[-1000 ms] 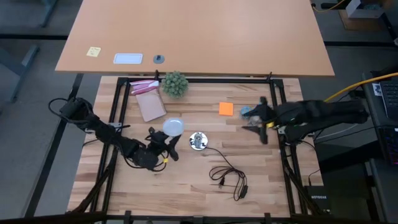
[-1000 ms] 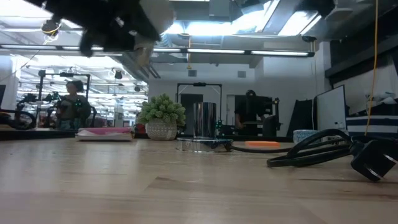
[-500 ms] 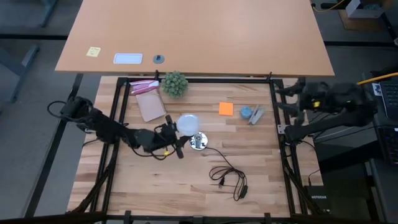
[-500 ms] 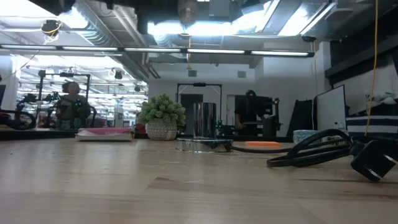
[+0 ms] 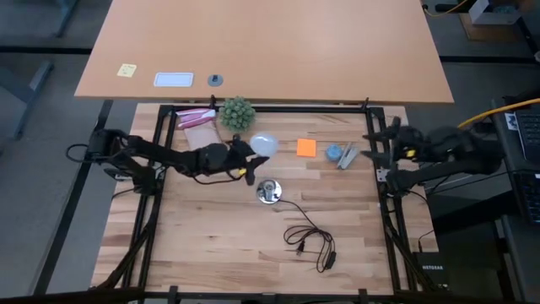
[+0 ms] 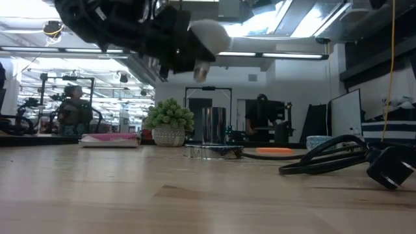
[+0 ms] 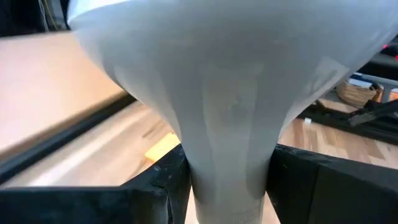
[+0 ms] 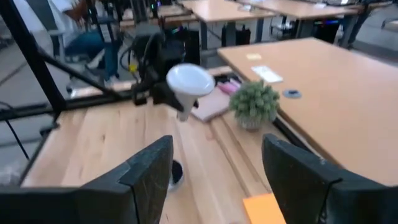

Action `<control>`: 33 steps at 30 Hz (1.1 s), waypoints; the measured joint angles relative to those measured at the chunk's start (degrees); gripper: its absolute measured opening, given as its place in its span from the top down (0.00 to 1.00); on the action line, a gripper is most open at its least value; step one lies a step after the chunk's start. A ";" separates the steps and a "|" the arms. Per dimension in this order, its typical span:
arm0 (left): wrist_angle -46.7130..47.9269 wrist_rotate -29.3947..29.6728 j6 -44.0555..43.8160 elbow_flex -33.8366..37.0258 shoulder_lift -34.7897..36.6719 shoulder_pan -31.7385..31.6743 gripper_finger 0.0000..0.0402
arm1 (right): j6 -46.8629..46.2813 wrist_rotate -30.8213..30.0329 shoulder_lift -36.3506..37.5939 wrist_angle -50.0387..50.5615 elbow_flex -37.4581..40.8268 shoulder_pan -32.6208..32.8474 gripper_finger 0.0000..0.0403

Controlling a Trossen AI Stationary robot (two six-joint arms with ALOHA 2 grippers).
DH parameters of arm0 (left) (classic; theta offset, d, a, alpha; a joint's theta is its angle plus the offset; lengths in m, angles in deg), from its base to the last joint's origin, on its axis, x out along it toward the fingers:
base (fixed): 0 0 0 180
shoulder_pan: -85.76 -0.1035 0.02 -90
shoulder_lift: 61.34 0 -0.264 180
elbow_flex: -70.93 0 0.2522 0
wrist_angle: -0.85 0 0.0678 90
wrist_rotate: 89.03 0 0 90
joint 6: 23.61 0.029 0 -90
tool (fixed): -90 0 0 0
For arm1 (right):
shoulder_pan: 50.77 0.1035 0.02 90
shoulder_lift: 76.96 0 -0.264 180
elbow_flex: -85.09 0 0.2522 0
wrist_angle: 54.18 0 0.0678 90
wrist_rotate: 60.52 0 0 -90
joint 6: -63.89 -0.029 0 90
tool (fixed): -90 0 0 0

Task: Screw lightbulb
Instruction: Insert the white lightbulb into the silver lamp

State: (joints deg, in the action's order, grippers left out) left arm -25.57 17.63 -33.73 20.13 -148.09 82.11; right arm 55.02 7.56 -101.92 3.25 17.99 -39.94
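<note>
The table [image 5: 211, 253] is carrying the socket disc [image 5: 269, 192] near its middle, its black cord [image 5: 308, 236] trailing toward five o'clock. The left gripper [image 5: 245, 158] is pinching the lightbulb [image 5: 264, 144] by its neck, and the bulb is being held tilted in the air at eleven o'clock of the socket, probably so that its screw end can be lined up above. The right gripper [image 5: 371, 149], jaws spread and empty, is being parked at the three o'clock edge, clear of the work.

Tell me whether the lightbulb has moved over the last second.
Yes. In the high view the lightbulb, held by the left hand, has gone from beside the socket disc toward the green plant.
</note>
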 joint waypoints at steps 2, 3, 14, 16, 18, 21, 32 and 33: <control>-1.76 -0.45 -1.48 1.45 -0.86 -0.82 0.62 | 0.01 -0.16 -0.18 -0.63 2.75 -0.01 0.39; -3.81 -0.42 -1.99 2.44 -1.77 -0.97 0.62 | -0.03 -0.15 -0.42 -0.64 4.04 0.01 0.39; -36.04 -0.52 -4.54 8.27 -17.17 2.37 0.62 | -3.09 -0.43 -5.48 -12.37 16.57 -0.01 0.39; -41.63 -0.51 -3.87 8.26 -20.12 3.45 0.62 | -3.09 -0.40 -7.17 -15.73 17.96 -0.01 0.39; -46.70 -0.56 -2.85 8.24 -22.80 4.47 0.62 | -3.25 -0.42 -9.72 -18.72 18.72 -0.01 0.39; -49.67 -0.49 -1.89 8.11 -25.42 5.65 0.62 | -4.79 -0.49 -13.56 -20.79 18.99 -0.01 0.39; -49.86 -0.43 1.22 7.40 -26.56 8.88 0.62 | -13.32 -1.63 -34.05 -32.32 18.99 -0.01 0.39; -49.86 -0.39 1.32 7.31 -26.55 8.97 0.62 | -13.83 -1.63 -36.21 -33.10 18.99 -0.01 0.39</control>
State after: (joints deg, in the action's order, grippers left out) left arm -75.43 17.23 -32.41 27.43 -174.64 91.08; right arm 41.19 5.93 -138.13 -29.85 36.98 -39.94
